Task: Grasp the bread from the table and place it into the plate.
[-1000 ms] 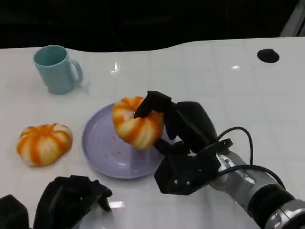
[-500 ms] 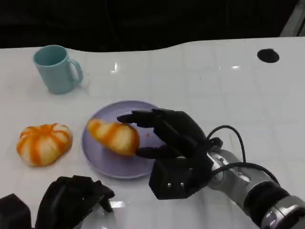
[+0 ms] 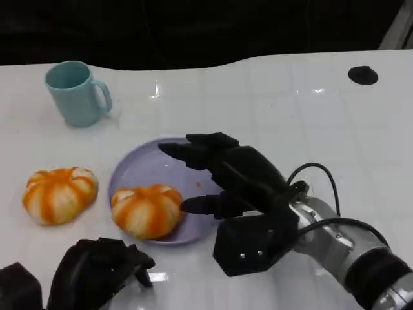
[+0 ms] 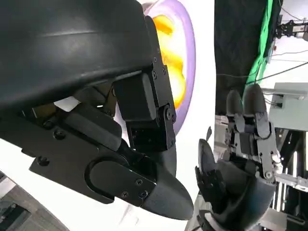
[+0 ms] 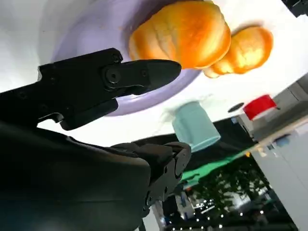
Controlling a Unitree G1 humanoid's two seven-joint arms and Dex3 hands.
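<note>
- The right hand [image 3: 222, 177] hovered over the right part of the lavender plate [image 3: 139, 168] with its fingers spread and stretched forward; it held nothing.
- The bread [image 3: 146, 210] on the plate sat just off that hand's thumb side, near the plate's front-left rim and partly overhanging it; no gap showed between the thumb tip and the bread in the head view.
- The hand covered the plate's right side, so that part of the rim could not be made out in the head view.
- In the right wrist view the bread [image 5: 185, 32] lay beyond the fingertips [image 5: 159, 71] on the plate [image 5: 86, 29], with a second bread [image 5: 245, 48] behind it, partly hidden by the first.
- The second bread [image 3: 59, 194] rested on the white table [image 3: 290, 110], well out past the plate on the side away from the right hand.
- The left hand [image 3: 100, 271] lay low at the near edge, fingers curled in with nothing visible in them; its lower part was cut off by the picture's border, and its dark shape gave little detail.
- The left wrist view was mostly blocked by the left hand's own black shell [image 4: 86, 96]; only slivers of plate [image 4: 190, 72] and bread [image 4: 173, 72] showed past it, and the right hand [image 4: 240, 168] appeared beyond, fingers extended.
- A teal mug [image 3: 76, 93] stood far ahead of the left hand, upright, handle toward the right hand's side.
- A small black round thing [image 3: 362, 75] lay far beyond the right hand; what it was I could not tell.
</note>
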